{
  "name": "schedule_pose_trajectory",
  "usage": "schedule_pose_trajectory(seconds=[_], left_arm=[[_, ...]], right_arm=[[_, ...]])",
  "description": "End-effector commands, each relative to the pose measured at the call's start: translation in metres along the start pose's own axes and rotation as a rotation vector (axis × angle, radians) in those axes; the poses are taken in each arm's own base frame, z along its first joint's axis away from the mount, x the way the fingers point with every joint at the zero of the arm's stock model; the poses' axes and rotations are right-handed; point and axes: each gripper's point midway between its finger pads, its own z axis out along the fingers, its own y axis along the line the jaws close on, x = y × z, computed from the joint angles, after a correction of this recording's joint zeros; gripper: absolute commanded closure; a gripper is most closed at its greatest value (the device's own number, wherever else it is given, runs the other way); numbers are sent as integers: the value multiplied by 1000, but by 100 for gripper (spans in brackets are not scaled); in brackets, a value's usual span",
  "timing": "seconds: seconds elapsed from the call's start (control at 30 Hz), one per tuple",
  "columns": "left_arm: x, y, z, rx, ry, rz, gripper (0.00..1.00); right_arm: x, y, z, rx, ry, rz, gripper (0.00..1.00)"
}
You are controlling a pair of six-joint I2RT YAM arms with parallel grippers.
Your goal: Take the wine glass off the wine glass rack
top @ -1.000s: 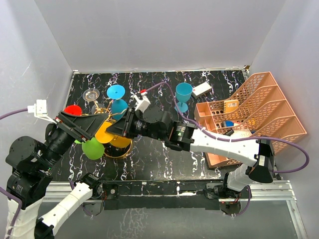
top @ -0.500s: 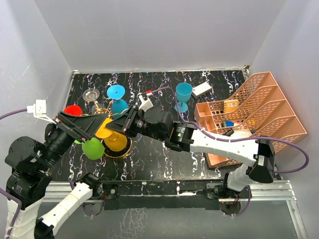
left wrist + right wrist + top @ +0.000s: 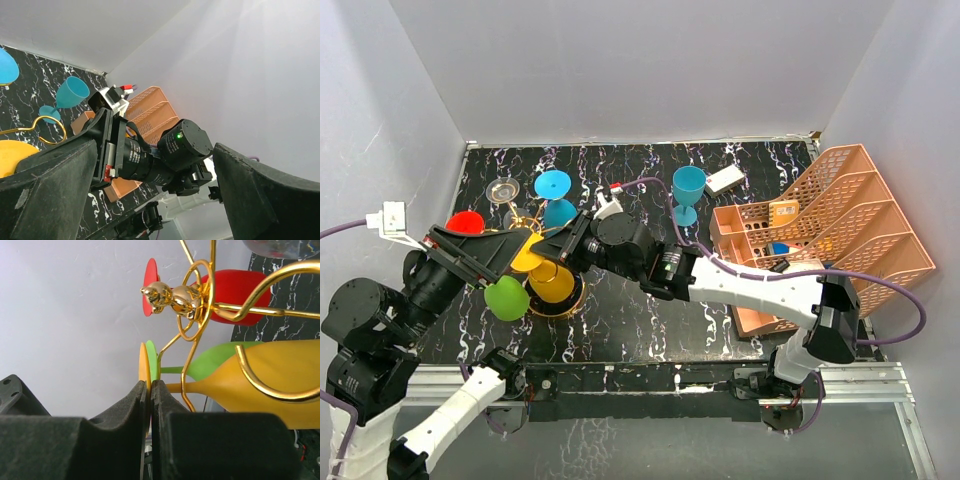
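Note:
The gold wine glass rack stands at the table's left, with red, green, blue and clear glasses hanging on its arms. A yellow wine glass hangs on it too. In the right wrist view its bowl lies behind an open gold hook. My right gripper is shut on this glass's thin round foot; from above the gripper sits against the rack's right side. My left gripper is wide open at the rack's left, holding nothing.
A teal glass stands upright behind the right arm, with a white block beside it. A peach mesh organiser holding small items fills the right side. White walls close in on three sides.
My right gripper has shifted slightly towards the back wall, still pinching the yellow glass's foot, and the glass moved with it. The left arm has drifted a little down and left.

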Motion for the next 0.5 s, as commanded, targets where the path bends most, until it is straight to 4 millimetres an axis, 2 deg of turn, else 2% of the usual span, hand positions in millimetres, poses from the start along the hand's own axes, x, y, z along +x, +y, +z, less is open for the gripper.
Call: schedule_pose_trajectory(seconds=[0.0,0.2,0.47], left_arm=[[-10,-9,-6,22,-34,23,3],[-8,-7,-5,17,-31,22,3],[-7,-5,-5,11,-28,22,3]], right_arm=[[-7,47,-5,-124,6,2,92],[12,49,-10,-140,113,-25,91],[31,52,-26,-183,234,-88,92]])
